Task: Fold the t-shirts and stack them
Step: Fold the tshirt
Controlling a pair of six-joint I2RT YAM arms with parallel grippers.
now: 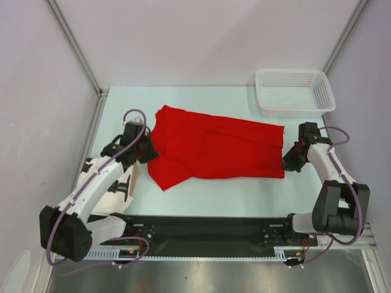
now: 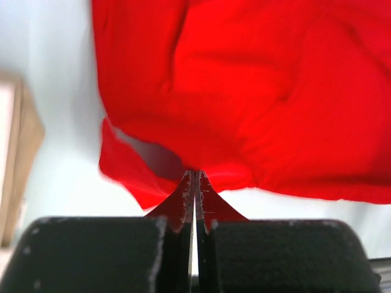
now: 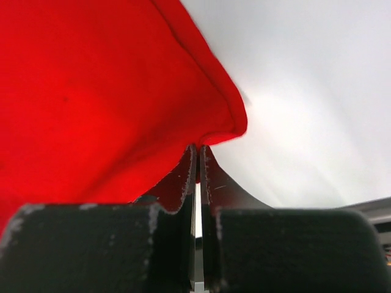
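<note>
1. Pale walls and metal posts boxed in a smooth, light blue-green counter [image 1: 208, 198]. A white basket [image 1: 294, 91] of rigid plastic lattice sat at its far right corner, apart from the work.
2. One red shirt [image 1: 214, 149] lay across the middle of the counter between the arms. It formed a rough long band, with a flap jutting toward the near left.
3. At the shirt's left edge, the left gripper [image 2: 195, 175] was clamped on a thin pinch of cloth, jaws pressed together. The fabric there rose slightly, with shadow beneath.
4. At the near right corner, the right gripper [image 3: 197, 148] was likewise closed on a rounded, hemmed edge.
5. The step in hand looked like a fold, with both ends held. The shirt was not yet a neat rectangle, and no stack showed.
6. The next move probably called for both arms to travel together, keeping the cloth taut, and to lay it down evenly before letting go.
7. The cloth appeared soft, matte and limp, creasing easily. It would likely slide on the slick counter.
</note>
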